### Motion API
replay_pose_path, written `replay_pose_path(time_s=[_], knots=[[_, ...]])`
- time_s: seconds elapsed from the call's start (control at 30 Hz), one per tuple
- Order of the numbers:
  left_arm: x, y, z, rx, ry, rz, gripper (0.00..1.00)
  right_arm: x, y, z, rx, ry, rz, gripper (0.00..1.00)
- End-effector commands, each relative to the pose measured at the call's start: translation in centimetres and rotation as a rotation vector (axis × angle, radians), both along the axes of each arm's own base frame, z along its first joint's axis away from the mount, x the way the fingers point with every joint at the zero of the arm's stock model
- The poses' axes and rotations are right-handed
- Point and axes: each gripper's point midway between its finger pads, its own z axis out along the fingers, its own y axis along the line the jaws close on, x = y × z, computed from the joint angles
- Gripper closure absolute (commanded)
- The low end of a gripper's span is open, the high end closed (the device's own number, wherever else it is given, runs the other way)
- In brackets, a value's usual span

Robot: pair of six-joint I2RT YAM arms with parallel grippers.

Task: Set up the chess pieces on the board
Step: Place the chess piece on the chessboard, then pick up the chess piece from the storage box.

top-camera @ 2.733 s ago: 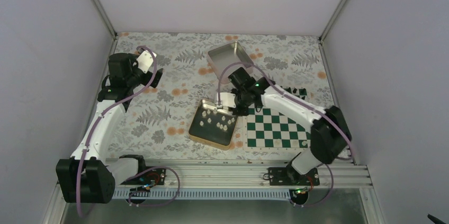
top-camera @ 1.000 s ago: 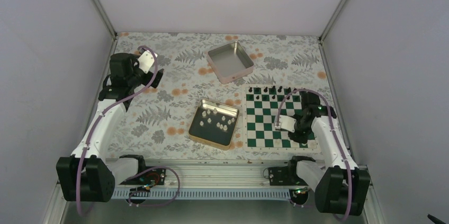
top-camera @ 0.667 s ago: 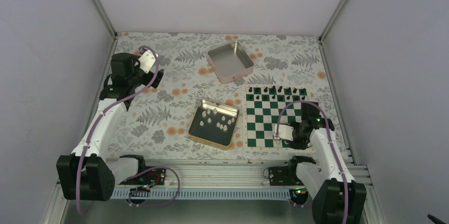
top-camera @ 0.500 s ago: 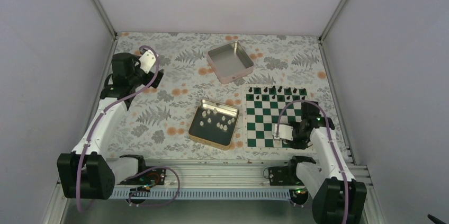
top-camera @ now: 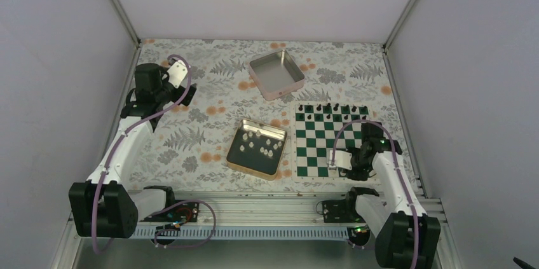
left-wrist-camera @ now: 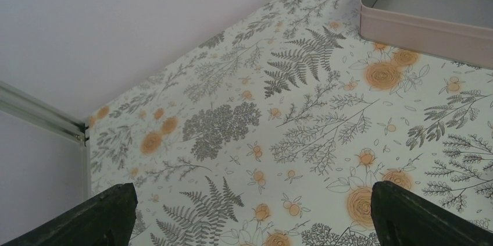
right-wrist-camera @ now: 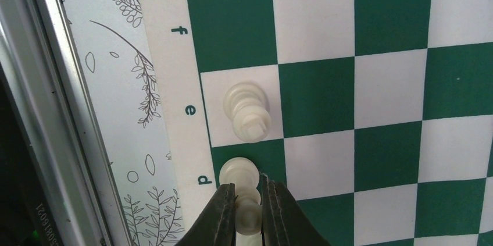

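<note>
White chess pieces (right-wrist-camera: 247,112): two on board (right-wrist-camera: 372,83), right gripper (right-wrist-camera: 249,214) clamping one; left gripper (left-wrist-camera: 256,223) spread.

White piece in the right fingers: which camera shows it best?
Right wrist. It shows the white piece close up, pinched between the right fingers at the board's d-file edge, beside a second white piece on e. Top external: too small, hidden at the wrist. Left wrist: only floral cloth and a tin.
</note>
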Motion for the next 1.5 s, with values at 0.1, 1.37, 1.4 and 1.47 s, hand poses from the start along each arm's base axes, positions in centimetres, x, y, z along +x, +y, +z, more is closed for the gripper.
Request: replay_pose_path(time_s=[0.1,1.37,1.4,1.47], knots=[[0.1,-0.2,0.5,0.008,-0.019,-0.013,0.0,-0.1,-0.6,-0.5,-0.027,-0.009,-0.03,0.96],[0.1,-0.3,1.3,0.014,-0.031,-0.023,0.0,8.6,2.8,11.5,0.191,-0.194,-0.032,0.63],[0.1,-0.3,1.2,0.013,-0.028,-0.023,0.0,9.3,3.7,12.0,0.215,-0.176,-0.024,0.62],[0.1,-0.3,1.1,0.012,-0.024,-0.023,0.0,10.3,6.1,12.6,0.239,-0.14,0.013,0.6]])
